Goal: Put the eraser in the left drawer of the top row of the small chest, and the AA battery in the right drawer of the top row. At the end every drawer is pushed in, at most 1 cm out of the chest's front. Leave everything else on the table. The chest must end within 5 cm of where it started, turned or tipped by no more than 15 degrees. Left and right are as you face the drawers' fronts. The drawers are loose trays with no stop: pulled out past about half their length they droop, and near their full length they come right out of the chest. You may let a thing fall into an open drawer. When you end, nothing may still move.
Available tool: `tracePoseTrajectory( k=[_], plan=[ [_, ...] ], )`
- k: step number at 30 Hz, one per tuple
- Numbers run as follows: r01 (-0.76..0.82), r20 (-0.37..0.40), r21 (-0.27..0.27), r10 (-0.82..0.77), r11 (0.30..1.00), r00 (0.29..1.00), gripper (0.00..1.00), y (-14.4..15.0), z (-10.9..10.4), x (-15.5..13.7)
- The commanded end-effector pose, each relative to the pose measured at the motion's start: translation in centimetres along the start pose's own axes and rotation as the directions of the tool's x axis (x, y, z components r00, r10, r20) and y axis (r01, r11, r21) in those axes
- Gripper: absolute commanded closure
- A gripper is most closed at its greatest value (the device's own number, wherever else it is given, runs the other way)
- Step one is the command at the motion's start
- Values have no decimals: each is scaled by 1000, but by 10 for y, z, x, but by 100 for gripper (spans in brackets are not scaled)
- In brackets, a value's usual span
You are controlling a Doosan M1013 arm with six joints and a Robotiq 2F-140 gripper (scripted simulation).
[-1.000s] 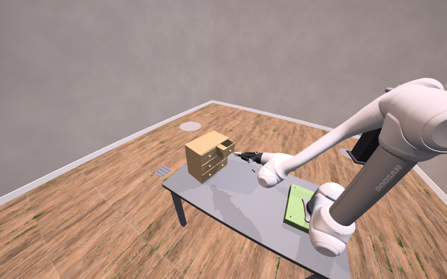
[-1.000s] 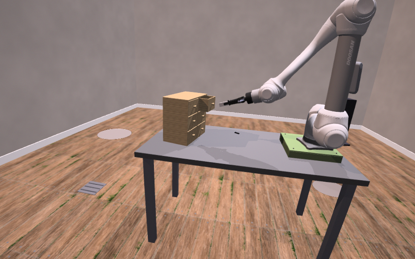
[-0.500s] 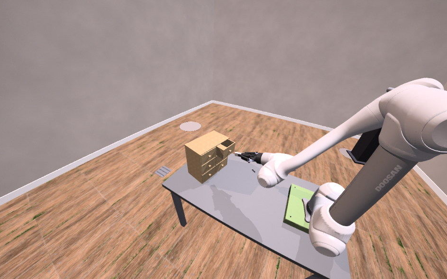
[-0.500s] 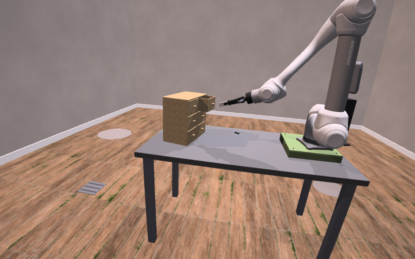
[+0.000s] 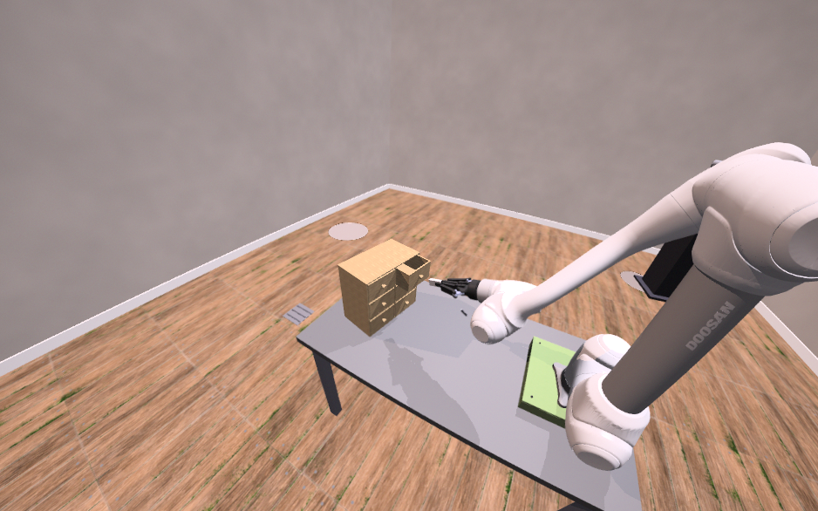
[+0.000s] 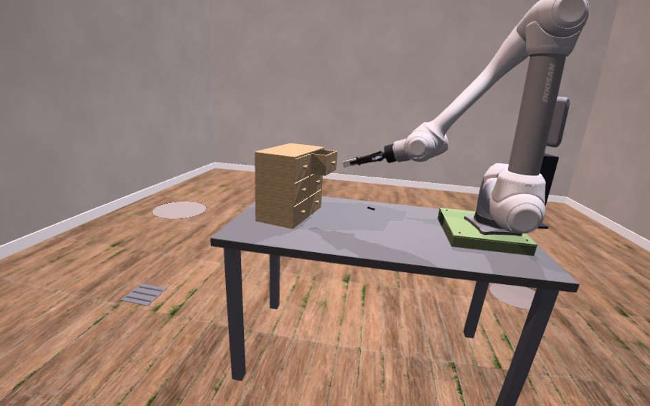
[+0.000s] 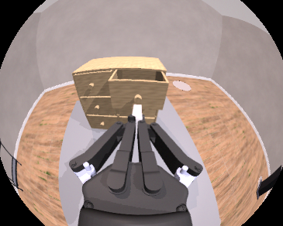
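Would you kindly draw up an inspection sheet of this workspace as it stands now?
Surface: grey table, bearing the chest and the green base plate.
Job's things: chest upright; top-right drawer partly out, other drawers in; eraser and battery not identifiable.
Clutter: one small dark thing on the table, too small to name.
Tool: tool shut, level with the open drawer's front, apart from it.
Cables: nothing seen.
Surroundings: wood floor, grey walls, floor vent.
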State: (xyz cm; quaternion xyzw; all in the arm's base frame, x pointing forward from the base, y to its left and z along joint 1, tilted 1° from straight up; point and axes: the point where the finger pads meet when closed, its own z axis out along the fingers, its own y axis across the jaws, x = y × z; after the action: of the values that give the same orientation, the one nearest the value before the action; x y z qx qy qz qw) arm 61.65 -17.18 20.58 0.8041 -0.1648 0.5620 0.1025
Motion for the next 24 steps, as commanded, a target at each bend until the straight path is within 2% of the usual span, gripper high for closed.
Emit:
tracePoseTrajectory(
  k=[1, 24],
  plan=[
    [0, 0, 0, 0, 1000, 1000, 100, 0, 1, 0],
    [0, 0, 0, 0, 1000, 1000, 100, 0, 20, 7]
  ],
)
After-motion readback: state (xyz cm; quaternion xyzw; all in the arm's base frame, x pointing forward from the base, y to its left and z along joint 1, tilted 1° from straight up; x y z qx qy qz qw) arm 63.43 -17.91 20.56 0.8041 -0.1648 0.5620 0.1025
